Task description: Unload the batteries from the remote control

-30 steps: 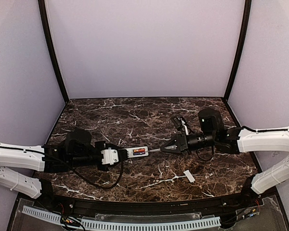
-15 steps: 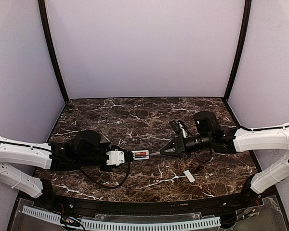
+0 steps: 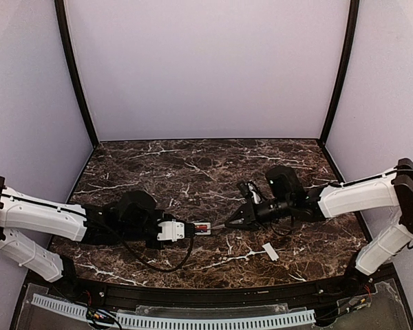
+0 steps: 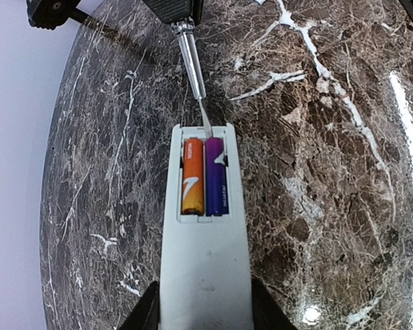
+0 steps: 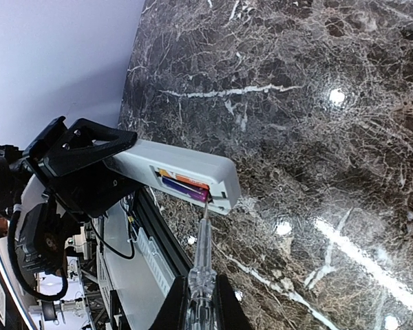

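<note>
Top view: the left hand (image 3: 186, 229), clamped on the remote control (image 3: 202, 227), and the right hand (image 3: 239, 217), shut on a thin tool (image 3: 220, 222), have come down together over the last second, so prying looks ready to begin. Left wrist view shows both batteries (image 4: 205, 177) seated in the recess ahead of the hand. Right wrist view puts the tool tip at the recess edge.

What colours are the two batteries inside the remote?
One orange battery, one purple battery, both with white markings. The left wrist view shows them best.
</note>
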Controlling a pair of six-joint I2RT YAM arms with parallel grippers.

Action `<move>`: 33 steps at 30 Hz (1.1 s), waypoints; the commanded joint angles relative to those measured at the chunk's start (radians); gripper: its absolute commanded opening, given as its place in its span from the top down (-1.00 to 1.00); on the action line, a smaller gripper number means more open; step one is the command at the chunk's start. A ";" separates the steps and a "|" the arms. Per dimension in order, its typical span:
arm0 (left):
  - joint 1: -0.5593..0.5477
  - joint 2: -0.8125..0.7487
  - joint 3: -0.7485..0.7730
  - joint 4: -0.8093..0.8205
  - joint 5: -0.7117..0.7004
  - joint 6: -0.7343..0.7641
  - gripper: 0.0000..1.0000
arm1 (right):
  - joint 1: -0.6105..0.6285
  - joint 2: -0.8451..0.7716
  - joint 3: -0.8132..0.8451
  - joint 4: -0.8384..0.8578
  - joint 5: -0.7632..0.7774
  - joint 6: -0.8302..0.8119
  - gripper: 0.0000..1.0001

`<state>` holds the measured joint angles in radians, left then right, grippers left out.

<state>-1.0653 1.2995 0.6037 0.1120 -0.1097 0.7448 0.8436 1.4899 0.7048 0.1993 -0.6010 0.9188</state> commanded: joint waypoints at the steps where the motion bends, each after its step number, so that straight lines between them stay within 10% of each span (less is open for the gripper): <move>1: -0.020 0.041 0.062 0.119 0.031 0.005 0.99 | 0.053 0.018 0.076 0.258 -0.190 -0.006 1.00; 33: -0.030 0.186 0.116 0.029 -0.071 0.068 0.99 | 0.053 0.008 0.151 0.156 -0.186 -0.038 1.00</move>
<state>-1.0828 1.4498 0.6781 0.0940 -0.1982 0.8059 0.8436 1.5524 0.7589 0.1059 -0.5495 0.9039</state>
